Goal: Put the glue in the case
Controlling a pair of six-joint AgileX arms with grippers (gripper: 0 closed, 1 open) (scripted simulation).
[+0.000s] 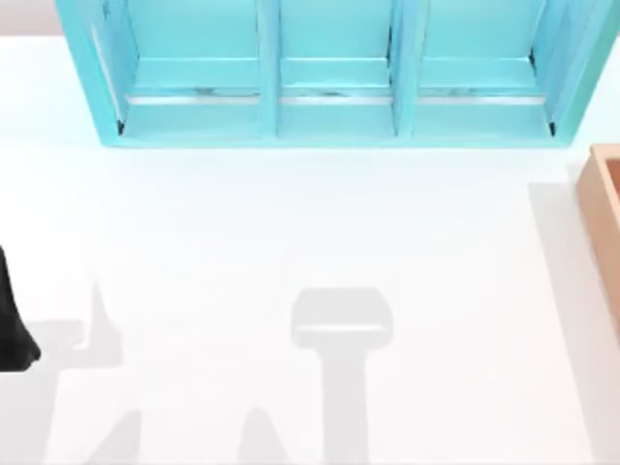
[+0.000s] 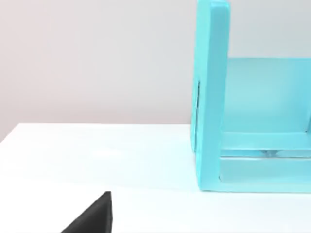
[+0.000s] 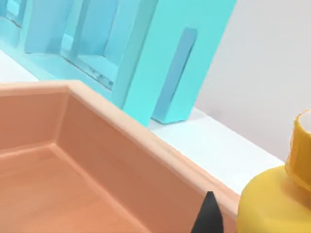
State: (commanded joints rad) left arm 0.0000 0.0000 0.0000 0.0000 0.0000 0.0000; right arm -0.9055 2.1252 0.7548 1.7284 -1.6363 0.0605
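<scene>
The glue [image 3: 272, 206], a yellow-orange bottle, looms very close in the right wrist view, with a black part of my right gripper [image 3: 209, 216] just beside it. Whether the gripper holds the bottle cannot be told. Both sit over the far wall of a tan wooden box [image 3: 121, 141]. The case [image 1: 329, 87], a turquoise unit with three compartments, stands along the table's far edge; its end panel [image 3: 160, 63] rises beyond the box. My left arm [image 1: 12, 320] is parked at the table's left edge, and its gripper [image 2: 95, 216] looks toward the case's left end panel [image 2: 210, 97].
The tan wooden box [image 1: 603, 223] sits at the table's right edge, just in front of the case's right end. White tabletop [image 1: 310, 242] stretches in front of the case, with grey shadows across its near part.
</scene>
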